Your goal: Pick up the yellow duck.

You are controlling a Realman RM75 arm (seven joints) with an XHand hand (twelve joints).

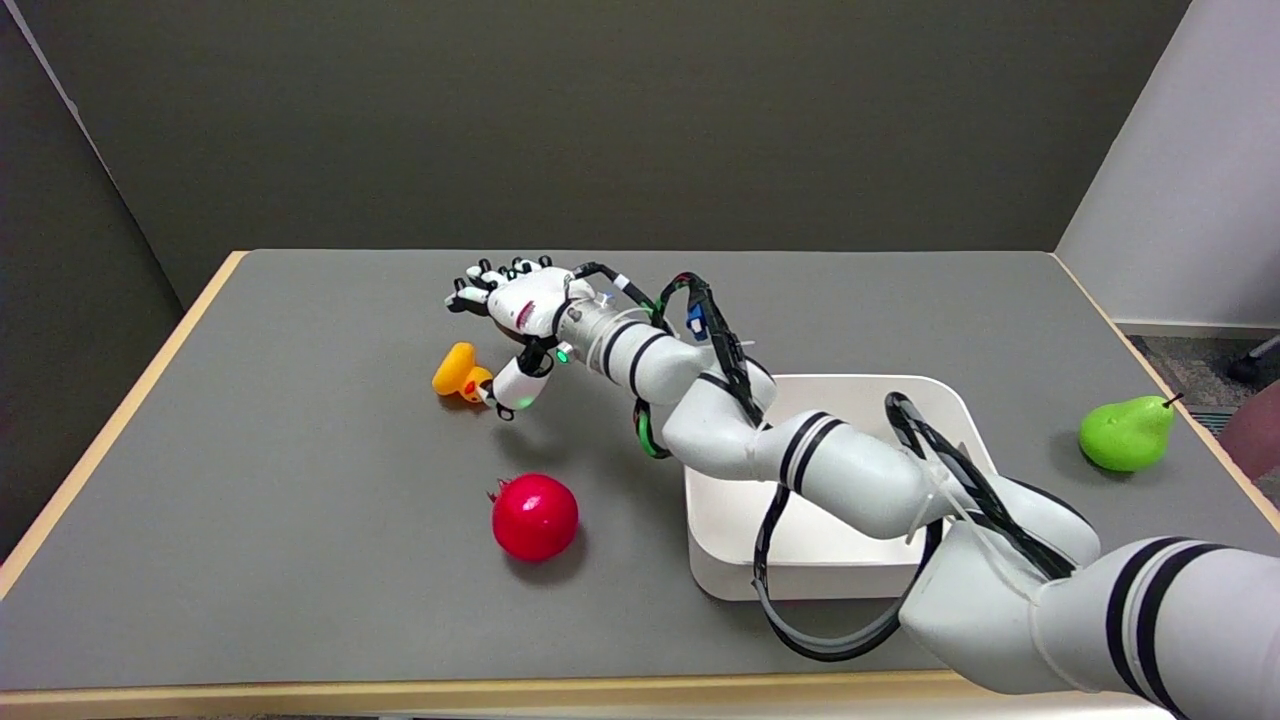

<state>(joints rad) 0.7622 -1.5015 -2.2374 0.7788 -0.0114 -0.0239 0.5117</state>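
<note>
A small yellow duck (455,370) with an orange beak lies on the grey table (300,500), left of centre. My right hand (515,310) hovers just right of and slightly beyond it, fingers spread apart and stretched to the left, palm facing down. The thumb (515,385) reaches down beside the duck's beak, very close to it or just touching. Nothing is held in the hand. The white right arm runs from the lower right across the table to the hand.
A red pomegranate (534,516) sits on the table nearer than the duck. A white rectangular tray (720,560) lies under the arm at centre right. A green pear (1126,433) stands near the right edge. A wooden rim borders the table.
</note>
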